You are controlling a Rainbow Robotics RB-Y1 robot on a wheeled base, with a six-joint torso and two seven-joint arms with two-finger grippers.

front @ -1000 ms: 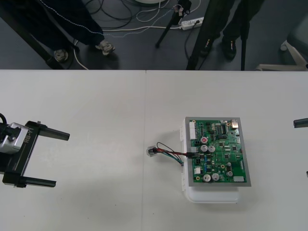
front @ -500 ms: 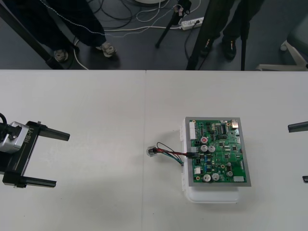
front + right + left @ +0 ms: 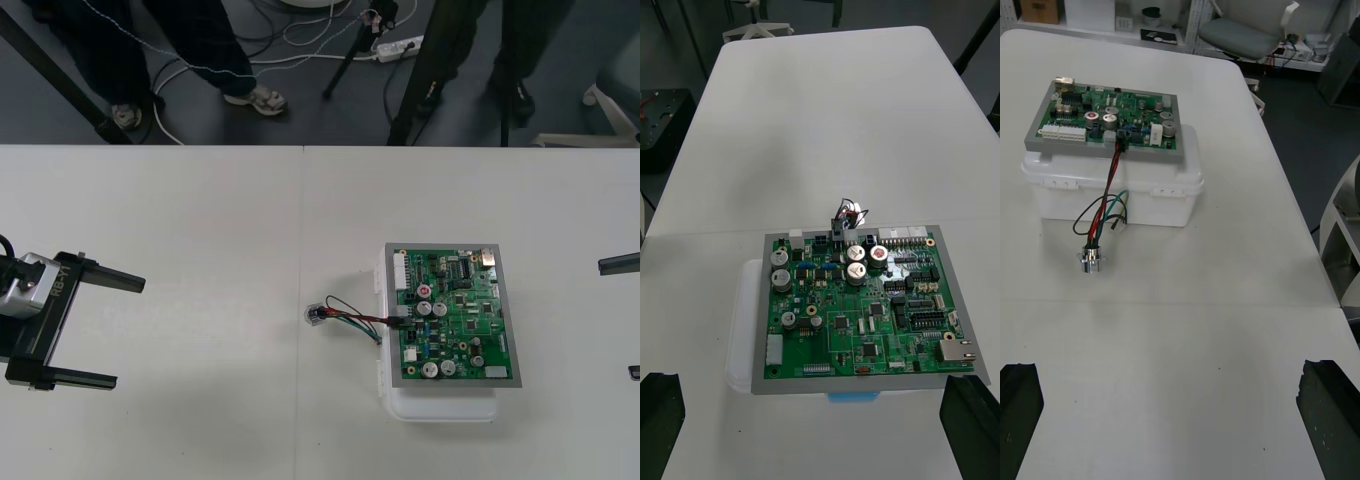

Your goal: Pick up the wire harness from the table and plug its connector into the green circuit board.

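Observation:
The green circuit board [image 3: 452, 315] lies on its white base [image 3: 445, 405] right of the table's middle. The harness's black plug [image 3: 397, 321] sits in a connector at the board's left edge. Its red, black and green wires [image 3: 352, 316] run left to the round metal socket [image 3: 316, 314], which rests on the table. My left gripper [image 3: 98, 328] stands open at the table's left side, far from the harness. My right gripper [image 3: 630, 318] is open at the right edge. The left wrist view has the plug [image 3: 1118, 144], wires [image 3: 1105, 202] and socket [image 3: 1091, 259]; the right wrist view has the board [image 3: 865, 307] and plug [image 3: 839, 227].
A seam [image 3: 301, 250] runs down the pale table between the left gripper and the board. Bare tabletop [image 3: 200, 220] surrounds the board and the socket. Tripod legs and cables lie on the dark floor beyond the far edge.
My right gripper's fingers have shifted slightly at the right edge. The left gripper, the board and the harness have stayed where they were.

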